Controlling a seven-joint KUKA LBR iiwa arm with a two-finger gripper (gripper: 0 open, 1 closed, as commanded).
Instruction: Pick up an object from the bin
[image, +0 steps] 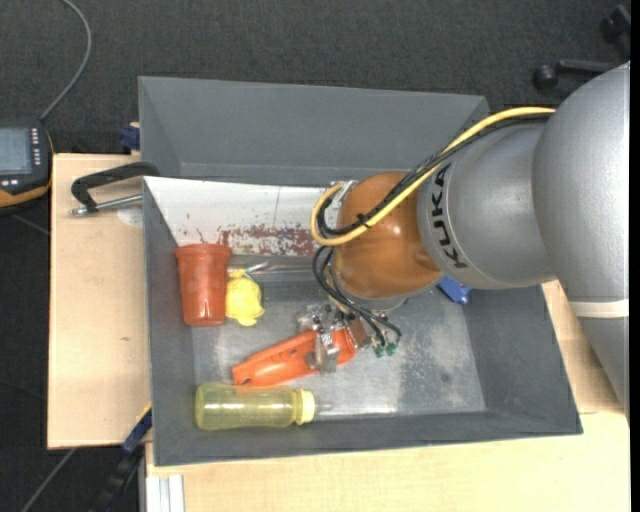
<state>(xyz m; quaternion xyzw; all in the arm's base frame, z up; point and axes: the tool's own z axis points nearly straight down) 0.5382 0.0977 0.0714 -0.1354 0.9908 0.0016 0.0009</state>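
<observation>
Cables (317, 215) and wrist cover (385, 250) hid whether the gripper (326, 347), hanging at the right end of the orange tapered object (272, 366), was open.

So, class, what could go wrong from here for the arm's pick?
The gripper sits at one end of the long orange thing, so a lift from there could let it tilt and slip. The yellowish bottle lies just beside it and may get knocked or dragged along.

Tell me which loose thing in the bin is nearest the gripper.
The long tapered orange piece mid-bin: the gripper is at its right end. The red plastic cup and pale yellow bottle lie farther left.
</observation>
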